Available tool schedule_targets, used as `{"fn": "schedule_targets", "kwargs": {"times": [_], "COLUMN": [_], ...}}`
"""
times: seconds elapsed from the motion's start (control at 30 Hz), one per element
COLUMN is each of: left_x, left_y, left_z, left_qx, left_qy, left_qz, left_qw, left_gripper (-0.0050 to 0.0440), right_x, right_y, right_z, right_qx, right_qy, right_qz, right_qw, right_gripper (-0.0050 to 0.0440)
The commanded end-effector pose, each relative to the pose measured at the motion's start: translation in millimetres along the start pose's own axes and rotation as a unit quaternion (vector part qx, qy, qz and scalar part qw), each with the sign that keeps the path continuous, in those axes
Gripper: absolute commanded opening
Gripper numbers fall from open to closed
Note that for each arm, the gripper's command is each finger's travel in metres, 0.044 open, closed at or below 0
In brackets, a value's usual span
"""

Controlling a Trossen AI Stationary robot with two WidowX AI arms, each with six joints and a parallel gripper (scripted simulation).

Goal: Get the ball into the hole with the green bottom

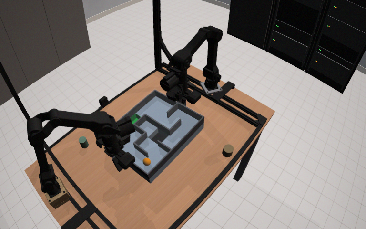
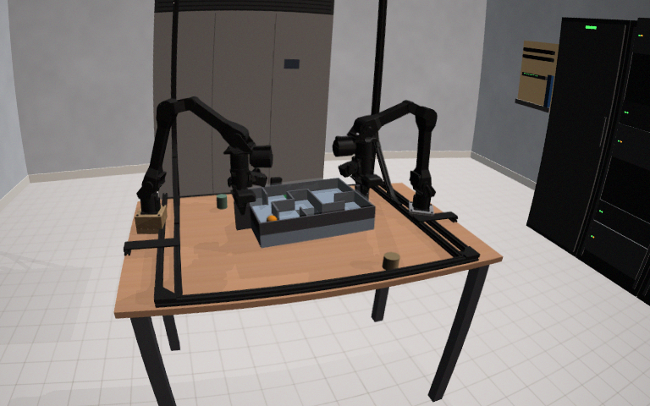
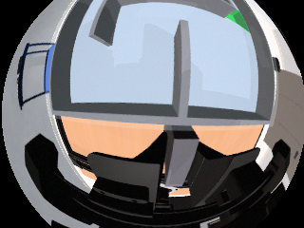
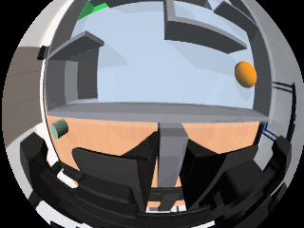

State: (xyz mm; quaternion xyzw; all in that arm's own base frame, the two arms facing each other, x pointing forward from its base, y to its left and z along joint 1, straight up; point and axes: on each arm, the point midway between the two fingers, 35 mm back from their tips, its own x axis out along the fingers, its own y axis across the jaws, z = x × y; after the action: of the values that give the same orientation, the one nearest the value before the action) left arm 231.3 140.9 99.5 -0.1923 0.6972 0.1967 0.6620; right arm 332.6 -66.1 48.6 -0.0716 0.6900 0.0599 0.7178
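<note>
The grey maze board (image 1: 175, 150) (image 2: 316, 229) (image 3: 142, 110) (image 4: 142, 111) sits in the middle of the table, with an arm at each of two opposite sides. The orange ball (image 1: 146, 161) (image 2: 272, 218) (image 4: 245, 74) lies on the board's floor in the corner nearest the right arm. The green-bottomed hole (image 1: 135, 118) (image 2: 289, 194) (image 3: 236, 19) (image 4: 92, 8) is about midway along the long wall across from the ball. My right gripper (image 1: 128, 159) (image 2: 242, 198) (image 4: 165, 135) is shut on a grey handle that sticks out from the board's wall. My left gripper (image 1: 180, 100) (image 2: 366, 189) (image 3: 173, 136) is shut on the handle on the opposite wall.
Inner walls (image 1: 172, 127) split the board into passages between ball and green hole. A green cylinder (image 1: 83, 141) (image 2: 221, 201) (image 4: 59, 128) stands near the right arm. A brown cylinder (image 1: 228, 150) (image 2: 390, 260) stands near the table's edge. Black frame rails (image 1: 237, 108) run along the table.
</note>
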Motion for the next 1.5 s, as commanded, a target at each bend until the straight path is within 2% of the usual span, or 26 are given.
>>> {"fn": "schedule_targets", "kwargs": {"times": [0.0,0.43,0.63,0.83,1.13,1.47], "left_x": [0,17,10,1,4,11], "left_y": [1,2,2,0,-1,1], "left_z": [1,-1,0,1,0,-1], "left_qx": [0.001,0.001,0.001,0.001,0.0,0.0], "left_qy": [-0.006,-0.044,-0.028,-0.007,-0.016,-0.031], "left_qz": [-0.009,-0.026,-0.018,0.009,0.015,-0.005], "left_qw": [1.0,0.999,0.999,1.0,1.0,0.999], "left_gripper": [0.002,0.002,0.002,0.002,0.002,0.002], "right_x": [-5,-21,-14,-5,-9,-15], "right_y": [-1,-3,-2,1,1,-1], "right_z": [-1,3,1,-1,0,1], "right_qx": [0.0,0.001,0.0,0.0,0.0,0.0], "right_qy": [0.002,0.04,0.024,0.002,0.011,0.027], "right_qz": [0.009,0.026,0.018,-0.009,-0.015,0.006], "right_qw": [1.0,0.999,1.0,1.0,1.0,1.0], "right_gripper": [0.002,0.002,0.002,0.002,0.002,0.002]}}
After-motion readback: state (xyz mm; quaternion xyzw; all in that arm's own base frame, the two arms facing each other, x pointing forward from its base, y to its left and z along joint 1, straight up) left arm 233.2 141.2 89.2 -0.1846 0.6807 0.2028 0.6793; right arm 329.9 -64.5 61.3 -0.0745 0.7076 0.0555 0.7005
